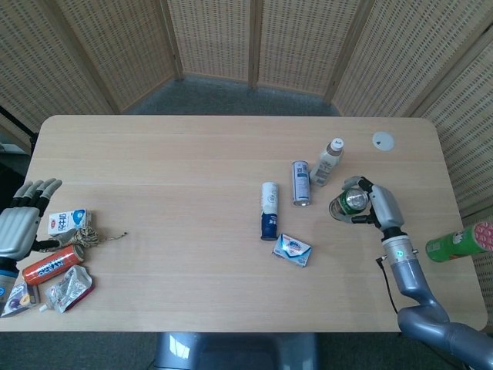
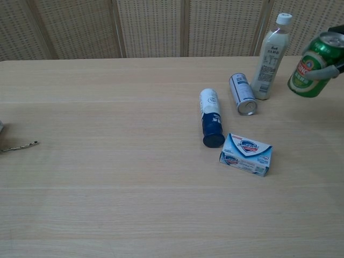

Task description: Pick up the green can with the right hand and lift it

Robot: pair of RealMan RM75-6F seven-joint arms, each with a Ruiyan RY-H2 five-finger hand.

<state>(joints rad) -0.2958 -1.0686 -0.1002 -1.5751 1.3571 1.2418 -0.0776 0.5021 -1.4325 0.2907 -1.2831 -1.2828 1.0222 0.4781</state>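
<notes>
My left hand [image 1: 17, 231] sits at the tabletop's [image 1: 169, 169] 9 o'clock edge, fingers [image 1: 38, 190] spread, holding nothing. Just beside it, toward 3 o'clock: small milk carton [image 1: 68, 222], twine bundle [image 1: 77, 240] with a loose end trailing out, orange can [image 1: 52, 265] lying flat, and a crumpled pouch [image 1: 69, 290] at its 6 o'clock. Mid tabletop: blue-and-white spray can [image 1: 268, 210] lying flat, blue cap end at 6 o'clock in head view; blue soap box [image 1: 293, 250] near its cap end at 4 o'clock, apart. Silver can [image 1: 300, 183] lies flat at the spray can's 2 o'clock, its top toward 6 o'clock. White bottle [image 1: 326, 162] stands upright just beside the silver can at 3 o'clock. My right hand [image 1: 379, 206] grips the green can [image 1: 348, 204], fingers [image 1: 359, 185] wrapped round its side; chest view shows the can off the tabletop, tilted, up near the bottle's label height at its 3 o'clock. White round disc [image 1: 383, 140] sits toward the far edge. Green tube [image 1: 459, 242] with red end at the 3 o'clock edge.
</notes>
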